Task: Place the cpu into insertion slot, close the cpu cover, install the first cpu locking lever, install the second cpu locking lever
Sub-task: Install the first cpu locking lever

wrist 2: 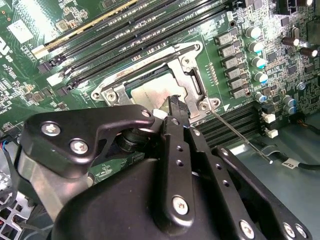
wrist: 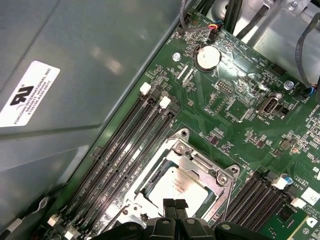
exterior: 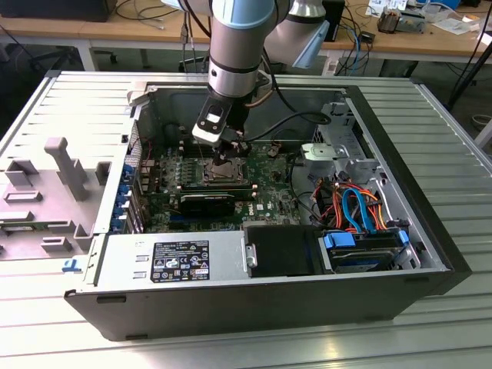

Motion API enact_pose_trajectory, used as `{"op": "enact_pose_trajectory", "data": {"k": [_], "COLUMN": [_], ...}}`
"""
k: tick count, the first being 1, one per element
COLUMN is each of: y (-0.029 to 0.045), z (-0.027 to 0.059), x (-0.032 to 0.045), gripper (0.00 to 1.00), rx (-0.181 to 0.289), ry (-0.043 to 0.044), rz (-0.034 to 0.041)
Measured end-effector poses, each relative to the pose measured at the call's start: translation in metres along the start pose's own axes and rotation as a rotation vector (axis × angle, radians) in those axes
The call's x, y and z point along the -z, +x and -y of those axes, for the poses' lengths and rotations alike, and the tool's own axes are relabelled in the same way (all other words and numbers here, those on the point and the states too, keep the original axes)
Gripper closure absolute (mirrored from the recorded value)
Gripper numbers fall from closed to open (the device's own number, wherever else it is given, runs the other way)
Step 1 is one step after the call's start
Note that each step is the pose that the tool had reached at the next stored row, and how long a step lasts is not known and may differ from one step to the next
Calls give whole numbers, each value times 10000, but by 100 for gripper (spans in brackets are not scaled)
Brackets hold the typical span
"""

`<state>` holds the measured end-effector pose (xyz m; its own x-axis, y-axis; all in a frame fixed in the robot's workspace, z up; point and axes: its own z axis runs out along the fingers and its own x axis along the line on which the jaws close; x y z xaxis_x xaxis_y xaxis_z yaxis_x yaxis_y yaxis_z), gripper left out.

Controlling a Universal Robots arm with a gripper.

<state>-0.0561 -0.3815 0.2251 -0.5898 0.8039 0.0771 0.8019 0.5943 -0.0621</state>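
The cpu (wrist 2: 150, 92) (wrist: 175, 187), a silver-grey square, lies in the insertion slot (exterior: 221, 172) on the green board. The cpu cover (wrist 2: 189, 75) (wrist: 200, 161), a silver frame, lies flat around the chip. My gripper (exterior: 225, 156) (wrist 2: 175, 102) (wrist: 173, 204) hangs just above the socket's edge. Its black fingertips are pressed together with nothing visible between them. A thin locking lever (wrist 2: 235, 131) of wire runs out from one socket corner over the memory slots.
Long black memory slots (wrist 2: 125, 35) (wrist: 120, 150) flank the socket on both sides. A black expansion card (exterior: 207, 204) sits in front of it, and the power supply (exterior: 169, 257) nearer still. Bundled cables (exterior: 354, 204) fill the exterior view's right. A grey case wall (wrist: 75, 75) stands close.
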Motion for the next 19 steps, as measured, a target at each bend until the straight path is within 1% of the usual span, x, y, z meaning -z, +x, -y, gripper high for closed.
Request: {"op": "enact_pose_trajectory", "data": {"k": [19], "y": [0], "z": [0], "x": [0], "gripper": [89], "rx": [389], "ry": [29], "rz": [24]}}
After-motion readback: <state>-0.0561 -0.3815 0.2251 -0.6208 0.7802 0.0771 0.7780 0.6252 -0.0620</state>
